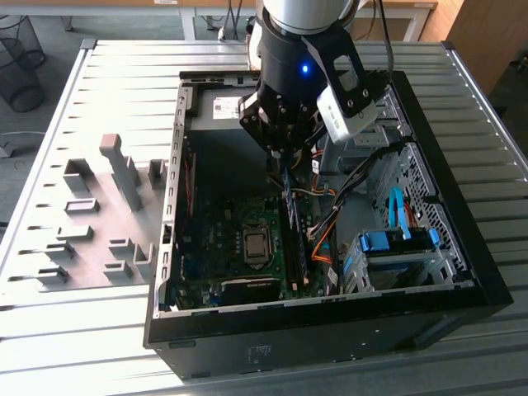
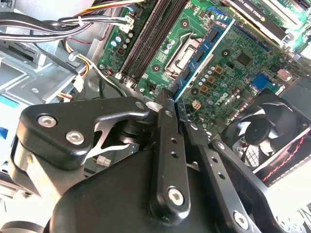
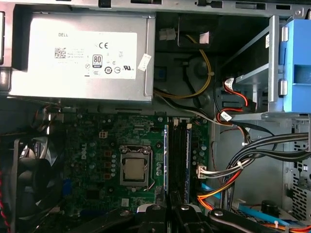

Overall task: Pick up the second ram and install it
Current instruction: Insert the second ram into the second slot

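Note:
My gripper (image 1: 285, 158) hangs inside the open computer case (image 1: 330, 330), above the motherboard (image 3: 97, 160). Its black fingers (image 2: 167, 145) are shut on the second ram (image 2: 200, 52), a thin blue-green stick with black chips that I see edge-on. In the first wrist view the ram (image 3: 165, 160) shows as a narrow blue line running out from the gripper (image 3: 168, 208), just beside the black memory slots (image 3: 178, 155) and parallel to them. The stick is held above the board and is not seated. In the second wrist view the gripper (image 2: 176, 104) holds the ram beside the processor socket (image 2: 187, 48).
A grey power supply (image 3: 82, 53) fills one end of the case. A fan (image 2: 262, 131) sits beside the board, and bundled cables (image 3: 238, 167) run beside the slots. Blue drive-bay latches (image 1: 396, 241) stand at the exterior view's right. Grey holder blocks (image 1: 115, 177) stand on the slatted table.

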You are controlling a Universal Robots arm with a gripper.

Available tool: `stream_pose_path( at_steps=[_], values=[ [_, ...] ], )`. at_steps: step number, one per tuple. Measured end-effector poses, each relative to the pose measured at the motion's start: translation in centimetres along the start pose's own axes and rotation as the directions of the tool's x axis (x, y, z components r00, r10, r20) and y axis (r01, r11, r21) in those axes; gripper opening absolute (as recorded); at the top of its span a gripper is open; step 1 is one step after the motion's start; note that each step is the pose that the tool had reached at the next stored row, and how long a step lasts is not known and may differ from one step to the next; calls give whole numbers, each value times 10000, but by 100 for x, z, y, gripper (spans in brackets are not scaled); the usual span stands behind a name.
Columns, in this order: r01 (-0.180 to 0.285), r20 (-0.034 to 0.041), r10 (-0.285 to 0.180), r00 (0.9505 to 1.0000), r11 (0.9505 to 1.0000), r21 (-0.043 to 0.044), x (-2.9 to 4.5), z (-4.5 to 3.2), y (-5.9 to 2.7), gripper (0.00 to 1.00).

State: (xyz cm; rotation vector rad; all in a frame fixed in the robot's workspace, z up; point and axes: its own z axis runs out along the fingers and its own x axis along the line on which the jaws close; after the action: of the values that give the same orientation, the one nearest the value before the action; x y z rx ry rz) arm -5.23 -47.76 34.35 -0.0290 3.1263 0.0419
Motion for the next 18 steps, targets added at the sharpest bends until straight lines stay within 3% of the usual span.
stream_pose_path(
  at_steps=[6,18],
  values=[
    [1,2,-1,10000,10000,-4,-1,7,0,14],
    [-39,1,39,10000,10000,1,-18,216,-6,14]
  ],
)
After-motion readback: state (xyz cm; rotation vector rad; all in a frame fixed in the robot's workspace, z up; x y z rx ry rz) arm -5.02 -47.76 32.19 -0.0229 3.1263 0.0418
